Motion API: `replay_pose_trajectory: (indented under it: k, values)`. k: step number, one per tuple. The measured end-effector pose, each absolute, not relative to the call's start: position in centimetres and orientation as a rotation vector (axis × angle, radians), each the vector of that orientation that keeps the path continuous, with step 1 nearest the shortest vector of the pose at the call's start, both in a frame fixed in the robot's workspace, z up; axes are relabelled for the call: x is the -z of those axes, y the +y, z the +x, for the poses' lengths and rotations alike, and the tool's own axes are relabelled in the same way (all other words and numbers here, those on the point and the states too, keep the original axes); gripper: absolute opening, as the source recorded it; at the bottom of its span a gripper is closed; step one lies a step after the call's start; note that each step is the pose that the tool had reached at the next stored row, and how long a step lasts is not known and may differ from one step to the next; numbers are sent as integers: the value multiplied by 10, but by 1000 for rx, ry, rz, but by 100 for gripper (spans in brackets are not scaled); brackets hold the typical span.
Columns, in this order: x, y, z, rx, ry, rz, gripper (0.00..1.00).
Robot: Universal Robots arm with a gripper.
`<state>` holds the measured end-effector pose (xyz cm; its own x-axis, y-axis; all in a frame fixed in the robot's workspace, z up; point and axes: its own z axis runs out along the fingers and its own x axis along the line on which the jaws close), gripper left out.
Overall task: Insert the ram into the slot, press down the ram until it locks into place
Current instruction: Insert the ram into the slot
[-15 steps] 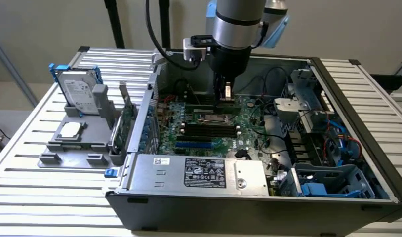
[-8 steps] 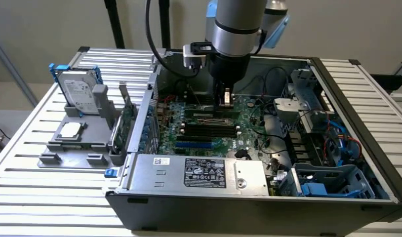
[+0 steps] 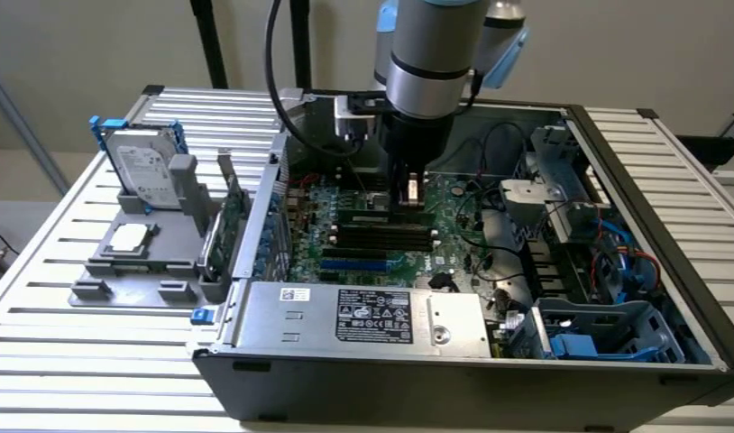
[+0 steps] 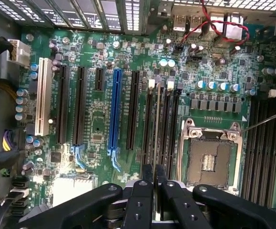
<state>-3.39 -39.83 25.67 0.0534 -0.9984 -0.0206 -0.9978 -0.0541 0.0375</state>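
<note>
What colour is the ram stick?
Green. The ram shows best in the exterior view.

**Access:** case (image 3: 463, 388) is open on top, with walls on all four sides.

**Occupied:** gripper (image 3: 409, 200) is clamped on the ram (image 3: 385, 216) at mid-board.

**Near obstacles:** neighbouring sockets (image 3: 385, 239) lie just beside the ram. Black cables (image 3: 502, 149) loop near the gripper on the exterior view's right. CPU socket (image 4: 209, 157) sits beside the socket bank.

**Case edges:** power supply (image 3: 355, 316) lies along the near wall. Drive cage (image 3: 560, 180) lines the wall at the exterior view's right.

**Tabletop (image 3: 54, 361):** grey fixture (image 3: 139, 257), hard drive (image 3: 151, 171) and upright card (image 3: 233, 225) crowd the side at the exterior view's left. Bare slats lie along the near edge.
</note>
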Motion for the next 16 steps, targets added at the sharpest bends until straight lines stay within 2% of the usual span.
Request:
replay_pose_trajectory:
  k: [16]
  values:
    - [-242, -398, -34, 59, -2149, 2267, 14]
